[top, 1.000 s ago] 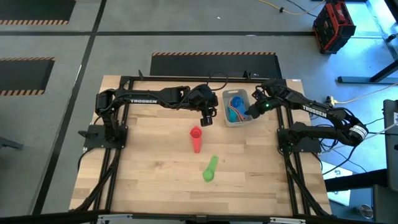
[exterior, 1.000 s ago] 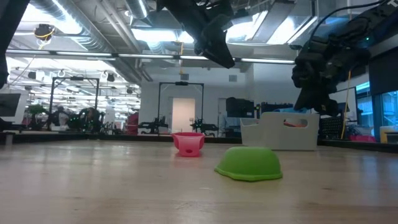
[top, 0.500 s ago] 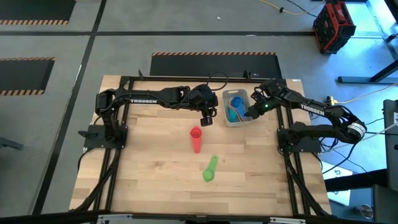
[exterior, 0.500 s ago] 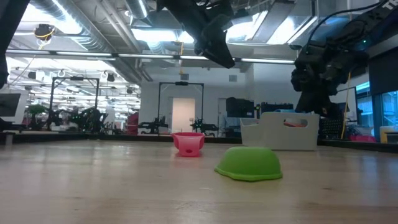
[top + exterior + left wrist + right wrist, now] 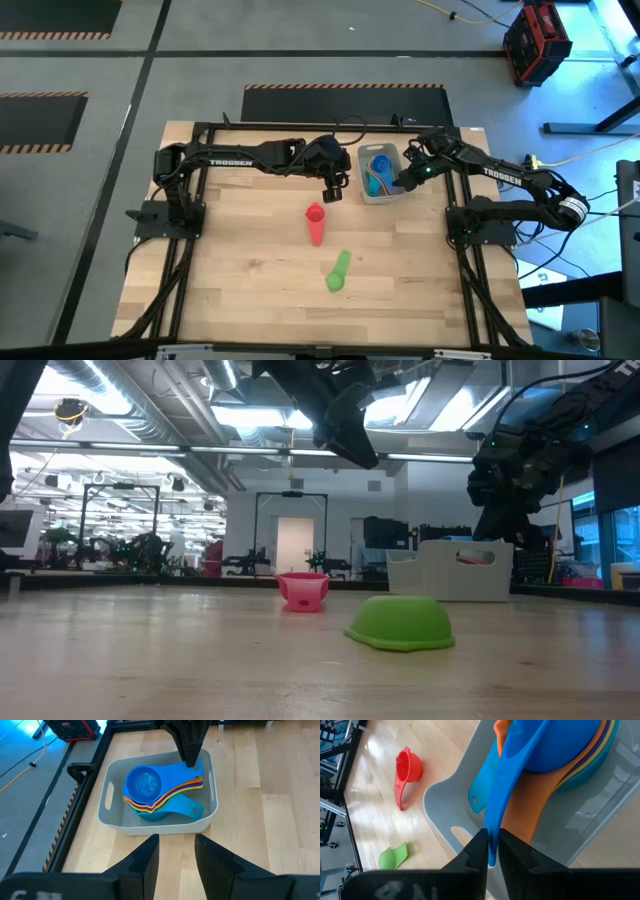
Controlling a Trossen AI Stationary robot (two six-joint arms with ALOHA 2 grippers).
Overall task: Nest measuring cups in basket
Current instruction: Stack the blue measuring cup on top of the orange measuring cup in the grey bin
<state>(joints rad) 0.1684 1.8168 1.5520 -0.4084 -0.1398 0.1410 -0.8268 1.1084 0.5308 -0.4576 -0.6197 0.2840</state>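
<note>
Blue cup point(image 5: 146, 782) — handle pinched by right end effector point(image 5: 492, 851) — tops basket point(image 5: 111, 800) stack.

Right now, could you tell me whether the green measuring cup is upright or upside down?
Upside down: in the low view the green cup shows as a closed dome, rim against the table.

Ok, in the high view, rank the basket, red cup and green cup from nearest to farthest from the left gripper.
From the left gripper:
1. Red cup, just below it, mid-table.
2. Basket, to its right, at the table's far side; close to the red cup's distance.
3. Green cup, farthest, toward the near edge.
</note>
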